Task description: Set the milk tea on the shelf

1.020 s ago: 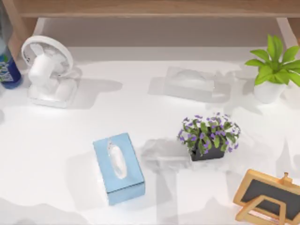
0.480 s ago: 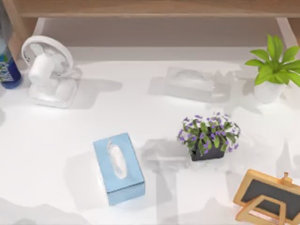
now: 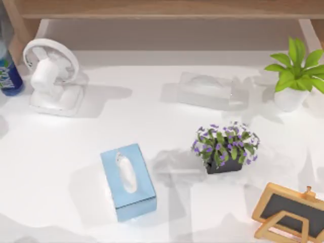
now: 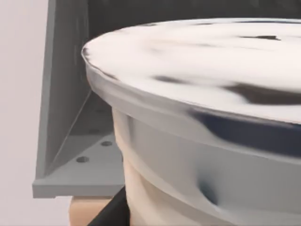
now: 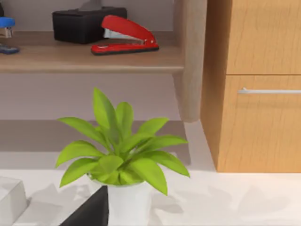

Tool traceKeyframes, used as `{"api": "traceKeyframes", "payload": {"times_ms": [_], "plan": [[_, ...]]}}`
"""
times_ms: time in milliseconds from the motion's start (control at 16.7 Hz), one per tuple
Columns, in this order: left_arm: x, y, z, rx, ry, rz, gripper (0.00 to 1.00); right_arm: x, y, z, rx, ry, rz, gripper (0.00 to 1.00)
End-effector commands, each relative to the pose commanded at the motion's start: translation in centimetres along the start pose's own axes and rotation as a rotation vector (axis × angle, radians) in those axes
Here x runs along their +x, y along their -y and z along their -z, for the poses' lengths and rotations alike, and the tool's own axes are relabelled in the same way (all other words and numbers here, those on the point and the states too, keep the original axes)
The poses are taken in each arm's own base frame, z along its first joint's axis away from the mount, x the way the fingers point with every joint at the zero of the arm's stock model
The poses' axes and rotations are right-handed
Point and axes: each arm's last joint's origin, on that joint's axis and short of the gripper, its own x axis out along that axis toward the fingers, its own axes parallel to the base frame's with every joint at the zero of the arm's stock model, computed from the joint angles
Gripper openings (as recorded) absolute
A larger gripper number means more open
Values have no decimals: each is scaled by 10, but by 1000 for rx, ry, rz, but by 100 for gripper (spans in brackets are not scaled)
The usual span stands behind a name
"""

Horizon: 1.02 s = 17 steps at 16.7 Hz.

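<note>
Cup of milk tea, pale body, white lid: located at left gripper. Light-brown wooden shelf along back. Transfer judged unfinished; placement on shelf outstanding. Jaw state cannot be told.
</note>
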Motion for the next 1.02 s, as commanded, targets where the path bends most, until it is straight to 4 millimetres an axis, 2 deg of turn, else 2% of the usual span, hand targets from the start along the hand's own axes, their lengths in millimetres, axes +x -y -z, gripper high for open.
{"api": "traceKeyframes", "payload": {"times_ms": [180,360,660,840,1020], "plan": [[3,6,-29,39,65,0,0,0,0,0,0,0,0,100],[3,29,-68,64,126,12,0,0,0,0,0,0,0,100],[1,92,-123,48,187,59,0,0,0,0,0,0,0,100],[0,136,-140,8,171,90,0,0,0,0,0,0,0,100],[6,179,-149,-32,124,113,0,0,0,0,0,0,0,100]]}}
